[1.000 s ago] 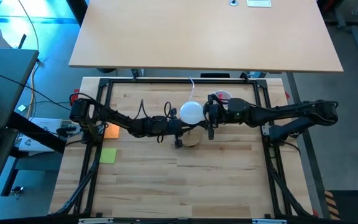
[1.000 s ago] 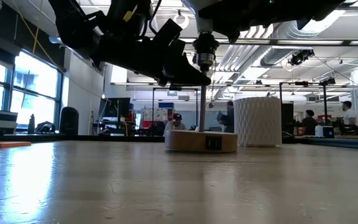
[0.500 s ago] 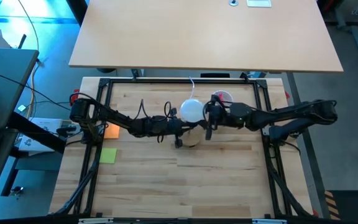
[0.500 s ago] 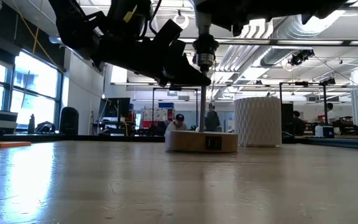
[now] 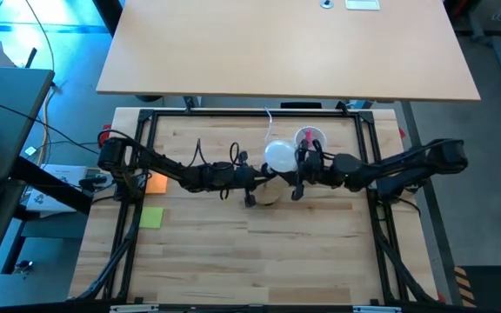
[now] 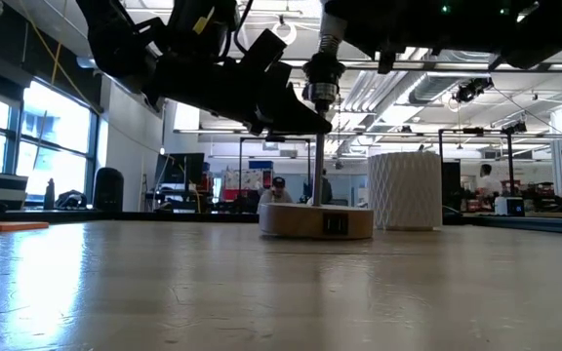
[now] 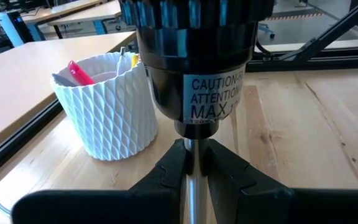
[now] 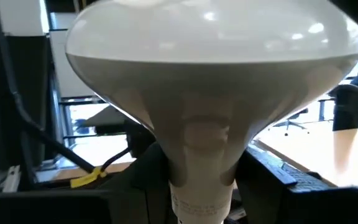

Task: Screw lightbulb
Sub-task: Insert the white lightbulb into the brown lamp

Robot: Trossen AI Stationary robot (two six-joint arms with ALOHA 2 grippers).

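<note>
The white frosted lightbulb [image 5: 278, 156] is held in my right gripper [image 5: 301, 172] above the lamp; it fills the right wrist view [image 8: 213, 74]. The lamp is a round wooden disc [image 6: 315, 221] with a thin silvery stem [image 6: 317, 171] and a black socket [image 6: 320, 86] on top. My left gripper [image 5: 252, 181] is shut on that stem just under the socket [image 7: 194, 62]. In the low view the bulb's screw base [image 6: 331, 34] slants just above the socket; whether they touch I cannot tell. My left gripper pinches the lamp's stem [image 7: 191, 177] between its two fingers, right below the black socket. The fingers come level from the table's left and lie across the upright stem. The lamp's disc rests on the table. My right gripper pinches the bulb's tapered neck [image 8: 201, 149] between its two fingers [image 8: 145, 180], just above the screw base. It comes level from the table's right. The bulb is lifted clear, dome up and a little tilted, over the socket.
A white ribbed cup [image 5: 310, 137] with a red item stands on the table just behind the lamp; it also shows in the low view [image 6: 405, 190] and the left wrist view [image 7: 107, 102]. A green note [image 5: 151, 217] lies near the table's left edge. People move in the room beyond.
My right gripper has turned about its wrist and shifted slightly toward the table's right edge, carrying the bulb with it; the bulb's screw base now shows slanting above the socket in the low view.
</note>
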